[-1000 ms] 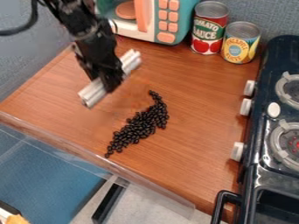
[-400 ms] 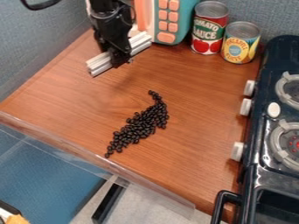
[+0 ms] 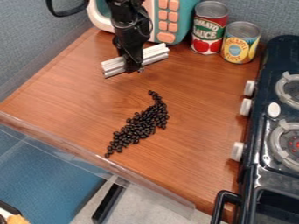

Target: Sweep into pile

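The black gripper (image 3: 133, 68) hangs over the back part of the wooden table, in front of the toy microwave, shut on a ribbed silver-white bar (image 3: 156, 54). The bar sticks out on both sides of it, its right end farther back than its left. Nearer the front, apart from the bar, lies a long slanting band of small black beans (image 3: 140, 125). It is thin at its back tip, thickest around the middle and narrows toward the table's front edge.
A teal and white toy microwave (image 3: 182, 22) stands at the back. Beside it are a tomato sauce can (image 3: 208, 28) and a yellow can (image 3: 240, 43). A dark toy stove (image 3: 262, 131) borders the right side. A clear strip (image 3: 93, 158) runs along the front edge.
The gripper, holding the bar, has moved back and to the right, away from the table's left side; the bar has turned somewhat. The beans have not moved.
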Robot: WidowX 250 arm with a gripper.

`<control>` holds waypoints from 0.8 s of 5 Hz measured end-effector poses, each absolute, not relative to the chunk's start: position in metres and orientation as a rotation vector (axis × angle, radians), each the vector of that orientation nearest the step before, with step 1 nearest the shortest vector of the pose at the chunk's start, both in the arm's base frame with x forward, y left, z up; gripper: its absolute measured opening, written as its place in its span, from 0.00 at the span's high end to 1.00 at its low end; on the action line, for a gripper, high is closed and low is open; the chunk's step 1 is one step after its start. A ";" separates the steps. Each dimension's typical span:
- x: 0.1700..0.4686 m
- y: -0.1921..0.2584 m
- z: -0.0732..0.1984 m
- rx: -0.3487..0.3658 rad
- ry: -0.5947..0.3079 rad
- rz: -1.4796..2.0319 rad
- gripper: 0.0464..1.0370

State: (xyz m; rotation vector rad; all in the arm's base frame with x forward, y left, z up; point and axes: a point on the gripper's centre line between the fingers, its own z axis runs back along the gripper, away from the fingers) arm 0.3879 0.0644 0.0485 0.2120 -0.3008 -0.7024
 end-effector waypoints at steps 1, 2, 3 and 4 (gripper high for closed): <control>0.389 0.062 0.039 0.216 -0.284 -0.786 0.66; 0.384 0.059 0.034 0.214 -0.273 -0.819 0.66; 0.371 0.055 0.020 0.192 -0.246 -0.835 0.66; 0.361 0.048 0.011 0.189 -0.238 -0.862 0.66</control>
